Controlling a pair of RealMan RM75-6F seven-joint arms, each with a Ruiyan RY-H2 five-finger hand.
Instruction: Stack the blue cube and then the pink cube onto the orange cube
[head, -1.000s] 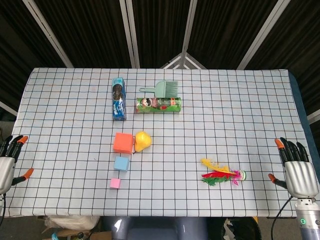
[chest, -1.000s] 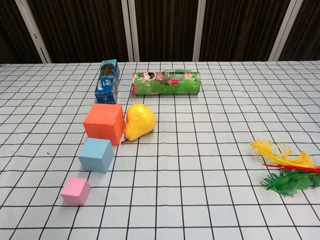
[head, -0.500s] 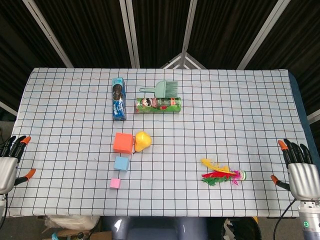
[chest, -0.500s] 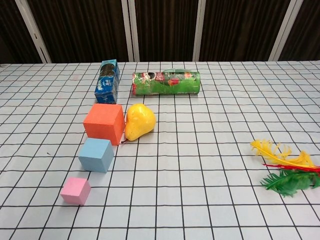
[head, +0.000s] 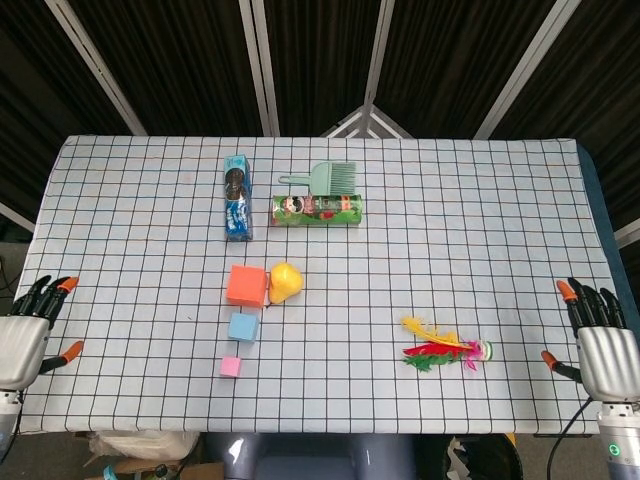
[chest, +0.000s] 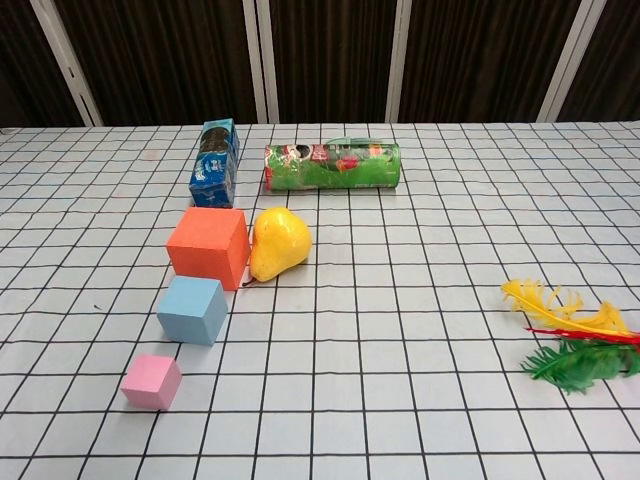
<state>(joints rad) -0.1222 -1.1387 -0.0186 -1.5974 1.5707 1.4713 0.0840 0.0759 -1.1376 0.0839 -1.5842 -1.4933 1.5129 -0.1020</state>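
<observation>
So we're looking down at the bench (head: 480, 200), draped in a white grid-pattern cloth, and nothing is stacked yet. Our left hand (head: 25, 335) is hanging at the near left edge with fingers spread apart and holding nothing, and our right hand (head: 603, 345) is doing the same at the near right edge, both well apart from the cubes. The orange cube (chest: 208, 246) is sitting left of centre, touching or just beside a yellow pear (chest: 277, 243), with the blue cube (chest: 193, 309) just in front of it and the little pink cube (chest: 151, 381) nearer still, all three roughly in a line. They're looking matte and crisp-edged, probably foam or light wood, so we're guessing they're light, fairly stiff and not slippery. We're thinking the blue one wants a pinch across two opposite side faces, leaving the bottom free to land flat on the orange top. That pear crowding the orange cube's right side is looking like the thing to avoid bumping. Further back a blue snack pack (head: 237, 197), a green can (head: 316, 210) lying on its side and a green comb (head: 333, 177) are sitting together, and a feathery shuttlecock (head: 445, 347) is lying off to the right.
</observation>
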